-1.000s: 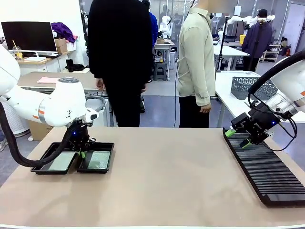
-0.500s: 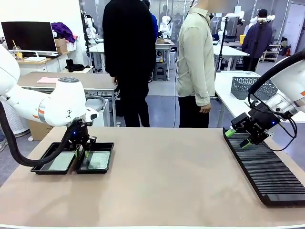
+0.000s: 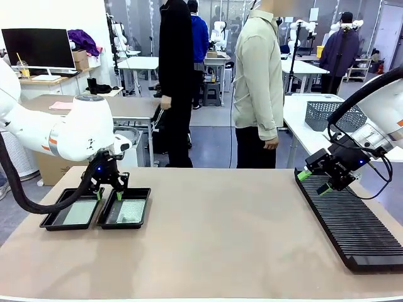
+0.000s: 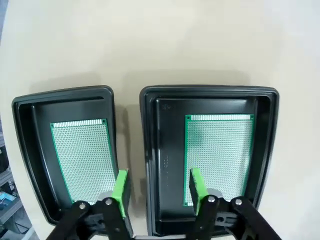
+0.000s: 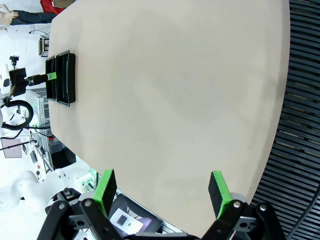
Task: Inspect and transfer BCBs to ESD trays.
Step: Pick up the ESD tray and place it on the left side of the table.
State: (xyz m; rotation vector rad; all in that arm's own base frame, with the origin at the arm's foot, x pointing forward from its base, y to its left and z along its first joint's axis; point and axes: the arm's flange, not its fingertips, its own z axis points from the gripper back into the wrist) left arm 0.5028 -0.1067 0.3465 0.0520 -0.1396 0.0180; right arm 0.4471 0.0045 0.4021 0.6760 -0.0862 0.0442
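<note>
left gripper (image 4: 157, 187) apart, empty | wrist: BCBs (image 4: 219, 152) in both ESD trays (image 4: 150, 150) | right gripper (image 5: 162, 192) apart

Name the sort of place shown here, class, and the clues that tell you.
Probably a robotics lab or workshop: white robot arms work at a table, more work tables stand behind, and a monitor sits on a desk.

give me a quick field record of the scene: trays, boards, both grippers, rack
trays: two black trays side by side, table's left
boards: one board flat in each
left gripper: open, empty, above the trays
right gripper: open, empty, over the rack's far end
rack: long, black, slotted, table's right; no boards visible in it
</note>
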